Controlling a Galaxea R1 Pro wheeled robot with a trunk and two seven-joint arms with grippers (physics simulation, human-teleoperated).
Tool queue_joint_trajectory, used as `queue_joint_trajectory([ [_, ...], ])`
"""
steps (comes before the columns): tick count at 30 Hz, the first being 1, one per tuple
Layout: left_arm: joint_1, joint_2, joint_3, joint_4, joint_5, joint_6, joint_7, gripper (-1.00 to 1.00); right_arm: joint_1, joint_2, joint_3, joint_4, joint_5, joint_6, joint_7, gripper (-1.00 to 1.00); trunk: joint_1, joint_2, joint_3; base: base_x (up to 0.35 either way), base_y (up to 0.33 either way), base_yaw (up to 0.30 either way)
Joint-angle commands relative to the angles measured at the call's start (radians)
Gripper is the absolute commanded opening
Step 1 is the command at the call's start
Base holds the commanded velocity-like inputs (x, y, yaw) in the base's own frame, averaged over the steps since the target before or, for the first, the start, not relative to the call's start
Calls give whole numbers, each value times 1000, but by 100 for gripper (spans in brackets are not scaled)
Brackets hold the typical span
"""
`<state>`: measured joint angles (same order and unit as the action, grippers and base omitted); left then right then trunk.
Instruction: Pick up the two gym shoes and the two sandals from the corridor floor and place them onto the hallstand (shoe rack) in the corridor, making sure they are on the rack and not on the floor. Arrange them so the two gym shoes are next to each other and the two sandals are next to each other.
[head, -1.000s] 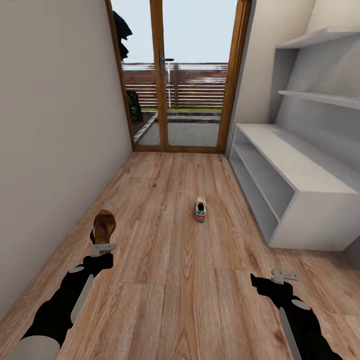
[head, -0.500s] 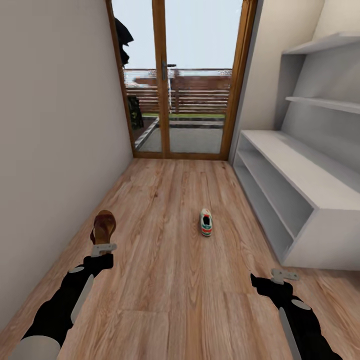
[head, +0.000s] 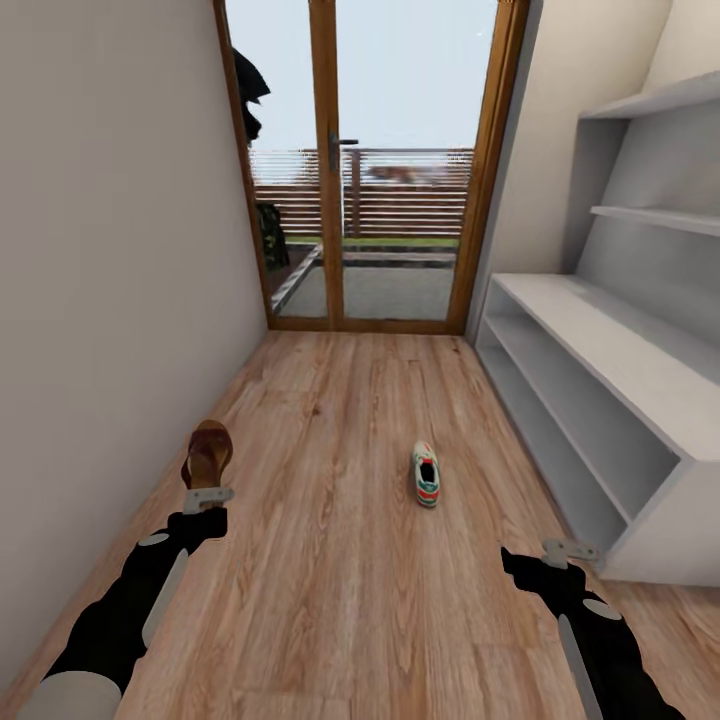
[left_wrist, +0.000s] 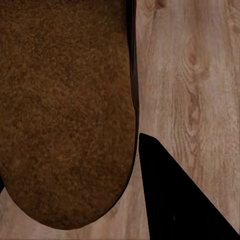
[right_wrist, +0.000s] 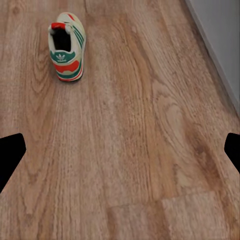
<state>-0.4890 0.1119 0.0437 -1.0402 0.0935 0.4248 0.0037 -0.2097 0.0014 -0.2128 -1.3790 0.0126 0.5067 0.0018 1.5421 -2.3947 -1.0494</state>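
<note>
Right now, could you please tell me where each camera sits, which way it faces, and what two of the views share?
Head view: high on the robot, looking down the corridor at the glass door; both arms show, left gripper holding a sandal.
Left wrist view: near that gripper, close on the sandal's sole; a dark finger shows.
Right wrist view: facing the floor; open jaws at both edges.
Shared: gym shoe, also seen from the head.

Left tool (head: 207, 496) clamps a sandal (head: 206, 455); right tool (head: 570, 550) hangs spread wide.
</note>
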Motion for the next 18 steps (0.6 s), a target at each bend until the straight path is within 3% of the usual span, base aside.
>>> queue_joint_trajectory([
  [1, 0, 0, 1, -1, 6, 6, -2, -100, 0, 0, 0, -2, 1, 6, 0, 100, 0, 0, 1, 341, 106, 0],
  [18, 0, -1, -7, 0, 6, 6, -2, -100, 0, 0, 0, -2, 1, 6, 0, 100, 0, 0, 29, 341, 89, 0],
])
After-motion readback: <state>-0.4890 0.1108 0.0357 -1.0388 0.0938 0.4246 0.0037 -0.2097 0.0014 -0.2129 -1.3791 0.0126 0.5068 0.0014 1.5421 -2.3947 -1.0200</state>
